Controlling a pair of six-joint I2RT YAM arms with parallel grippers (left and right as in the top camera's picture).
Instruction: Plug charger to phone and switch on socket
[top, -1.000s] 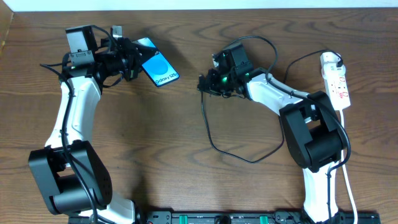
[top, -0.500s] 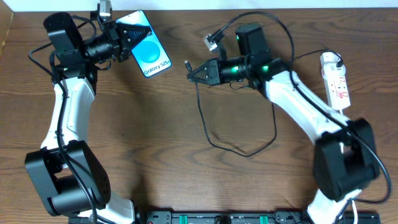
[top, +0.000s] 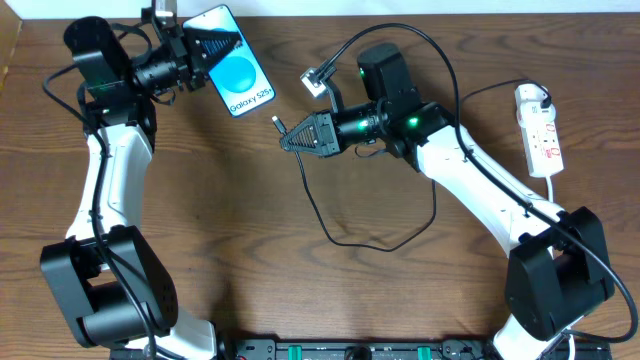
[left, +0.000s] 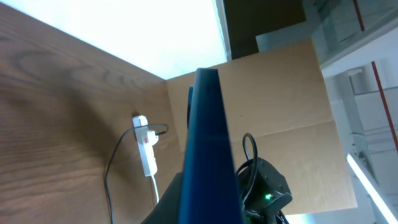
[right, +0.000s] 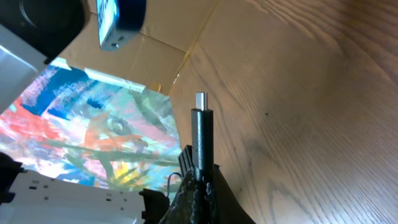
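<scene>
The brown wooden table (top: 200, 230) fills the whole scene, with the two arms reaching toward its far side. The left arm (top: 110, 190) runs up the left side and bends inward at the top. The right arm (top: 480, 180) stretches diagonally from the near right corner toward the middle. At the far right lies the socket (top: 541, 135), a narrow white strip with red marks, flat on the wood and well apart from both grippers; it also shows small in the left wrist view (left: 147, 152). The phone (top: 238, 75) is at the far left, its bright blue screen facing up, set on a slant and carried at its upper end by the left gripper (top: 200, 48), whose fingers are closed on it. From the left wrist camera the phone (left: 208, 149) shows edge-on as a dark blue slab and looks to be raised off the wood. The charger (top: 330, 225) is a thin black cable that loops across the table's middle, passes under the right arm and runs toward the strip's far end; I cannot tell how it joins there. The right gripper (top: 297, 138) is clamped on the cable's connector end and points toward the phone. The connector tip (top: 276, 123) juts out past its fingers, near the phone's lower edge but not touching it. The right wrist view shows that tip (right: 200, 124) standing straight out of the closed gripper (right: 198, 186), its metal end bare.
</scene>
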